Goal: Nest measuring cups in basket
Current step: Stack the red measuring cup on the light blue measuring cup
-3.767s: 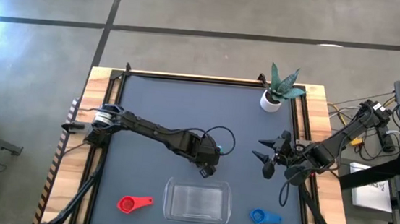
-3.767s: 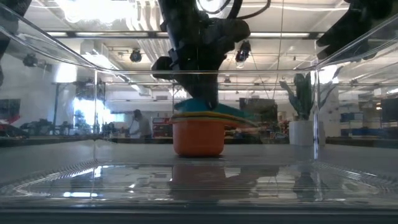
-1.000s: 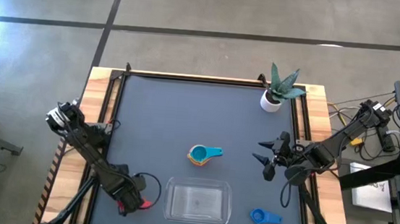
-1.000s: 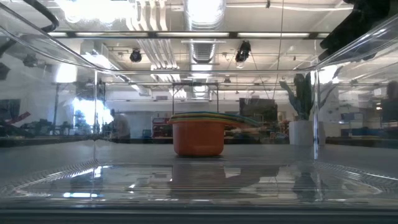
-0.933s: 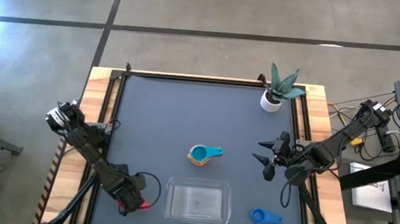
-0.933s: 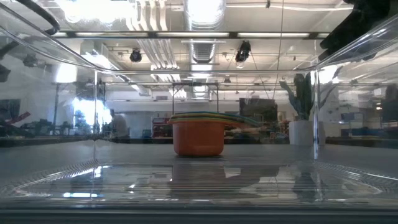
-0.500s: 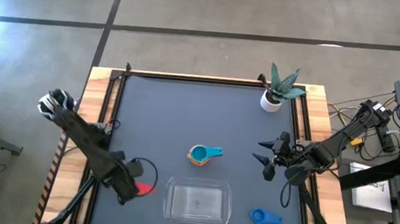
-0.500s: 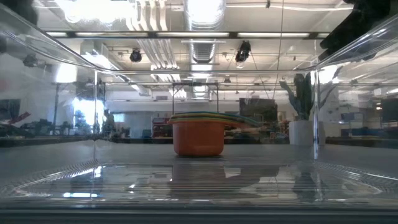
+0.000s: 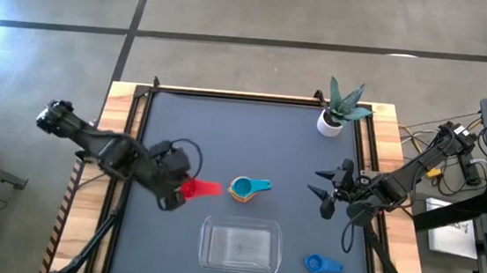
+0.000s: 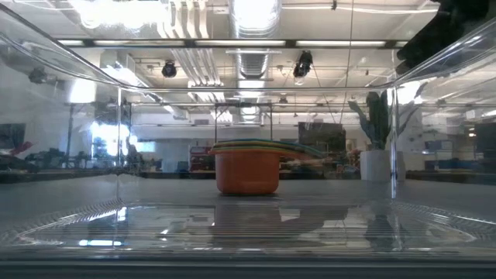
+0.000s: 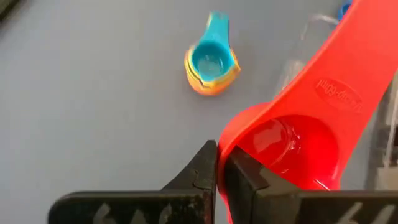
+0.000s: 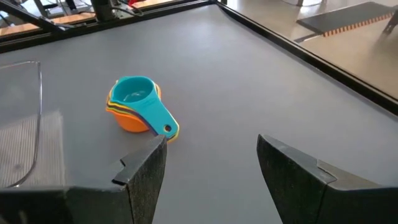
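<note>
The red cup (image 9: 197, 187) has been lifted off the counter (image 9: 226, 135), clamped in the closed left gripper (image 9: 175, 189), and carried toward the nested stack (image 9: 241, 188), so nesting appears next; the right gripper (image 9: 325, 195) waits half open, empty.

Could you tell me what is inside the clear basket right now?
The basket looks empty: only its clear ribbed floor shows. The nested stack of cups sits outside on the mat, and the blue cup lies beside the basket.

Cup stack (image 9: 246, 189) blocks mid-table; basket (image 9: 240, 246) mouth unobstructed above.
</note>
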Controlling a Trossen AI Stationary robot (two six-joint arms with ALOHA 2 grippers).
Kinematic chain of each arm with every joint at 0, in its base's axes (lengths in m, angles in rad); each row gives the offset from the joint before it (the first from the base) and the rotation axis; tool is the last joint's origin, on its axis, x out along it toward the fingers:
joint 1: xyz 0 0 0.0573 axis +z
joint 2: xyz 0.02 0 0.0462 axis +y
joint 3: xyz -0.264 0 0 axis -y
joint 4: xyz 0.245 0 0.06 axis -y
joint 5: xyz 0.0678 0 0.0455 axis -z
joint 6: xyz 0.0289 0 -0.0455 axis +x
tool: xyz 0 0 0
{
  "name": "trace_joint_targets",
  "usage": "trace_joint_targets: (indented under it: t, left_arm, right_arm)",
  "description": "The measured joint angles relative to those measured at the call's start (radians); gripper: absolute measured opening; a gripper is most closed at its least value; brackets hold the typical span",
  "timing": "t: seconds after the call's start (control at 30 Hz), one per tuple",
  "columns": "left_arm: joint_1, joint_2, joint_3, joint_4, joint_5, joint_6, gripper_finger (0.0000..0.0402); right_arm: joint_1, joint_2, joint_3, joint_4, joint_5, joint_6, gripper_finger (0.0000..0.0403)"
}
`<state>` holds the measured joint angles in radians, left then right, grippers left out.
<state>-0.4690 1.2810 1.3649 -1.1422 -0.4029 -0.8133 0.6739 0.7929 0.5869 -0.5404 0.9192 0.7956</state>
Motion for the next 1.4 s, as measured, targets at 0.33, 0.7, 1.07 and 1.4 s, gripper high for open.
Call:
trace_joint_targets:
  t: [0.33, 0.7, 1.07, 1.4]
  left_arm:
    - [0.202, 0.05, -0.047, 0.229, 0.119, 0.161, 0.0]
    - [0.374, 0.201, -0.196, 0.587, 0.337, 0.262, 0.0]
    - [0.43, 0.411, -0.135, 0.649, 0.393, 0.297, 0.0]
    - [0.443, 0.556, -0.019, 0.531, 0.396, 0.296, 0.0]
  right_arm:
    - [0.008, -0.002, 0.062, 0.0, 0.0, -0.077, 0.0237]
    - [0.033, 0.001, 0.123, 0.0, 0.024, -0.134, 0.0237]
    - [0.033, 0.002, 0.123, 0.0, 0.024, -0.132, 0.0237]
    - [0.045, 0.002, 0.123, -0.001, 0.015, -0.126, 0.0237]
